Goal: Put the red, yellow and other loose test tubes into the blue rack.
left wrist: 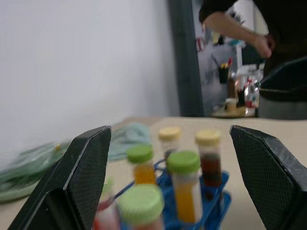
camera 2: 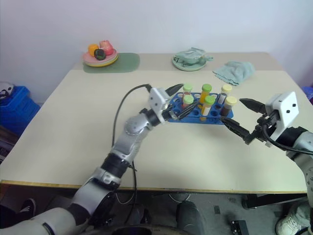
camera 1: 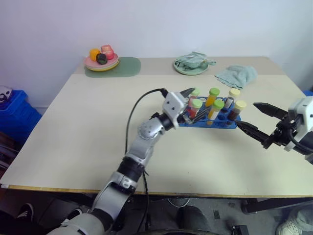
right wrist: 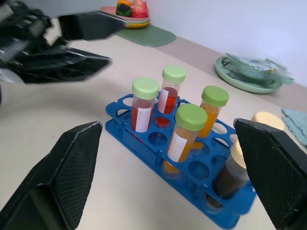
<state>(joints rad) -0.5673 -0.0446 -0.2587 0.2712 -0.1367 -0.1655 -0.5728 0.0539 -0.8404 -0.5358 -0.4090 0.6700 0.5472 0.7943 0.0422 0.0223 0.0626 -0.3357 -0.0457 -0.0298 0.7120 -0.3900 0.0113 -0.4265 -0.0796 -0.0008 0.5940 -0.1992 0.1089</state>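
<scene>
The blue plastic test-tube rack stands right of centre in the left eye view, on the pale beige table. It carries six upright tubes: two red-filled with green caps, two amber-yellow with green caps, and two with pale yellow caps, of which one dark brown-filled tube sits at the rack's right end. Several holes are vacant. The left gripper sits at the rack's left end, its two black fingers spread wide and holding nothing – the nearest red tube is just beside them, seated in its hole. The right gripper, at the right of the frame, is likewise spread wide and empty, its tips just off the rack's right end. No loose tube is visible on the table in either head view. Judgement: the step in hand is the release after seating a tube, and the task appears at or near completion. The next move calls for drawing the left gripper clear without brushing the caps – then a check of the table for any tube outstanding. A green cloth, a green dish and a fruit plate lie at the far edge, well apart.
</scene>
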